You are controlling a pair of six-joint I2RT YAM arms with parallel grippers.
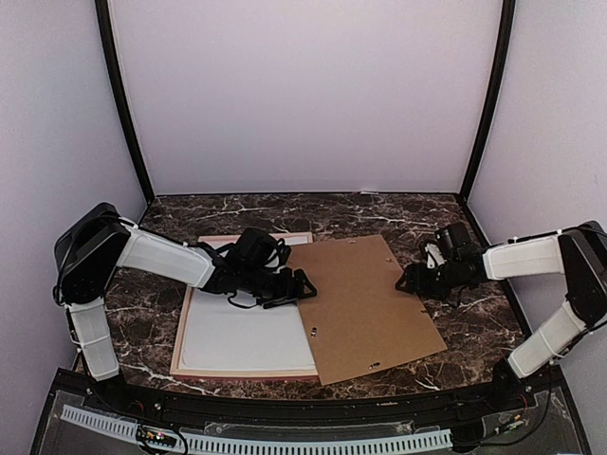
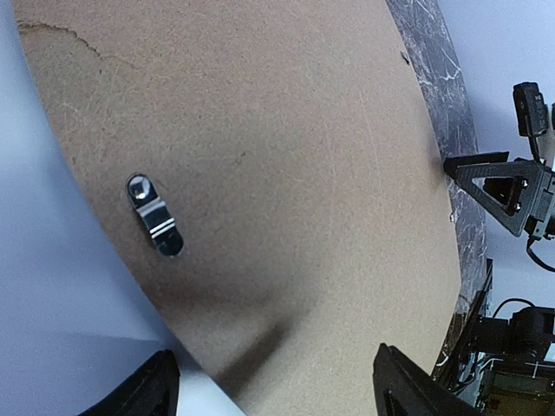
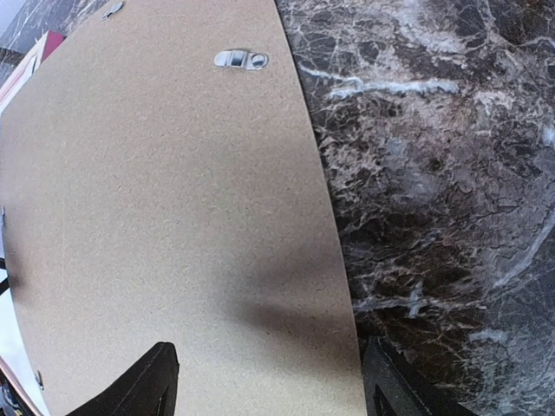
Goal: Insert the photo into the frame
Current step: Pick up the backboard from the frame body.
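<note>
The frame, with pale wood and pink rails, lies flat left of centre; its pink corner also shows in the right wrist view. A white sheet fills it. The photo's sunset face is not in view. A brown backing board lies to the right, overlapping the frame's right rail. My left gripper hovers low over the board's left edge, open, one finger over the white sheet. My right gripper is open at the board's right edge, straddling it.
Metal turn clips sit on the board's upper face. Dark marble table extends right of the board and behind the frame. White walls close the back and sides. The right gripper's fingers show at the board's right edge.
</note>
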